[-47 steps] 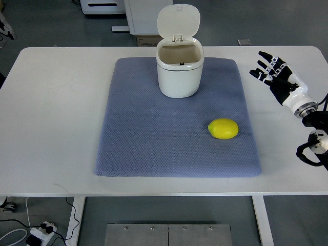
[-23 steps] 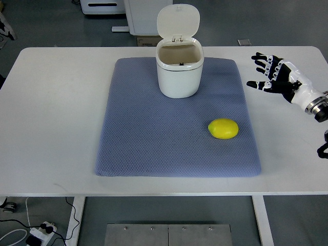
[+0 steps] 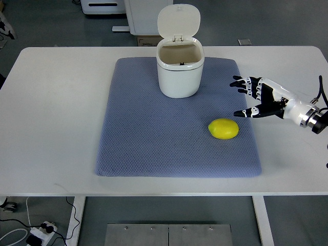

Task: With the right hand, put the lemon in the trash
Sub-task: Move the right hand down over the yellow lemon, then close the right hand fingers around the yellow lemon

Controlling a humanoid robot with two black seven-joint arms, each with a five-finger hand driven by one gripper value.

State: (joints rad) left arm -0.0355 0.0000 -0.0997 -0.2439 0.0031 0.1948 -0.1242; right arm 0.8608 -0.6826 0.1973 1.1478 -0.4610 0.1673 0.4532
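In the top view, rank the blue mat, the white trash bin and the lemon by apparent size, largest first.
1. blue mat
2. white trash bin, lid open
3. lemon
The bin stands taller, so nearer the camera, but the gaps are too wide for that to change the order.

Lemon [image 3: 223, 128] on mat [image 3: 143, 143], trash bin [image 3: 179, 72] behind-left.

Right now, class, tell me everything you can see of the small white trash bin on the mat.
The trash bin is small, white and rounded, of what looks like smooth plastic. Its hinged lid stands flipped open at the back, showing a brownish interior. It stands upright at the far edge of the grey-blue mat, touching only the mat, clear of the lemon.
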